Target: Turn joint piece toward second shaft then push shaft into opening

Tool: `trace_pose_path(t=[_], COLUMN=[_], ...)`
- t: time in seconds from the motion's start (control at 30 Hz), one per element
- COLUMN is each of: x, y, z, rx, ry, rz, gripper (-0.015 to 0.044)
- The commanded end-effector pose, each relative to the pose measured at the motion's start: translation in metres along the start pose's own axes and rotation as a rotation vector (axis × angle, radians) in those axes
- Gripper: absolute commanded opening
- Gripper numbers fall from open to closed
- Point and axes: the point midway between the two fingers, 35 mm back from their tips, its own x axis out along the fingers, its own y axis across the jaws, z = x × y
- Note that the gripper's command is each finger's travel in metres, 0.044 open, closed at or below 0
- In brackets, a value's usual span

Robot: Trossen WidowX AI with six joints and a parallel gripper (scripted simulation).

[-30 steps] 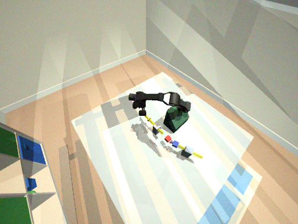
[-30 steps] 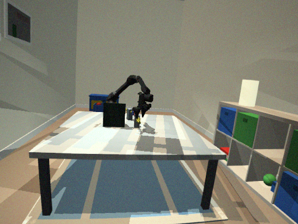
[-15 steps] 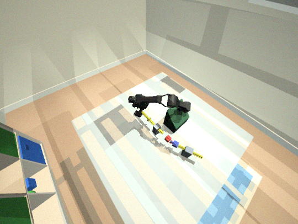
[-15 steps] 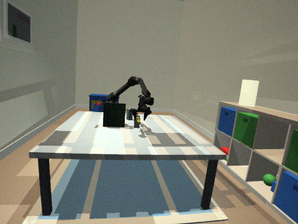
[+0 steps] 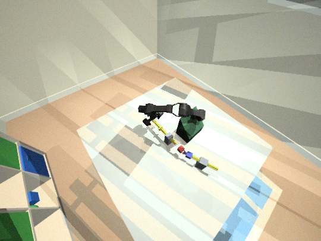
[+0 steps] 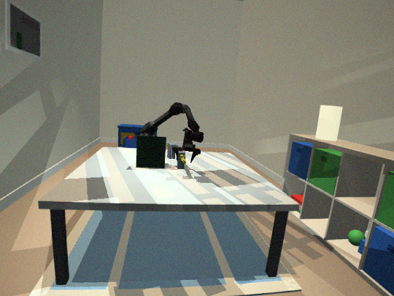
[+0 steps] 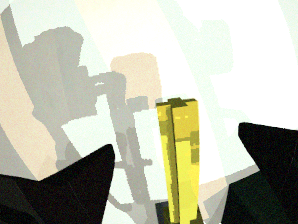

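Observation:
The second shaft [image 5: 164,133] [image 6: 183,159] [image 7: 186,172] is yellow with a small collar and runs through the near grey block [image 5: 169,138]. Its inner end stands a short gap from the red joint piece [image 5: 181,149]. That piece hangs by a blue part [image 5: 189,155] on the first yellow shaft [image 5: 213,167], which is held in the other grey block [image 5: 203,162]. The opening of the joint piece is too small to make out. My gripper [image 5: 153,119] [image 6: 184,155] [image 7: 178,140] is open at the outer end of the second shaft. In the wrist view the shaft's end lies between the spread fingertips, touching neither.
A dark green block [image 5: 190,128] [image 6: 151,152] stands on the table [image 6: 168,206] beside the arm's base and near the second shaft's block. A shelf [image 6: 341,143] with coloured bins stands off to the side of the table. Strong shadows cross the table top.

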Motion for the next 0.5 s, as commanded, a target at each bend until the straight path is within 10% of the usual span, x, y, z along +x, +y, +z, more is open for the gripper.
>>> trace_pose_path(t=[0.0, 0.47], x=[0.004, 0.027], y=[0.000, 0.000], z=[0.000, 0.000], rx=[0.012, 0.012], ry=[0.003, 0.004], rz=[-0.001, -0.001], gripper=[0.0440, 0.0440])
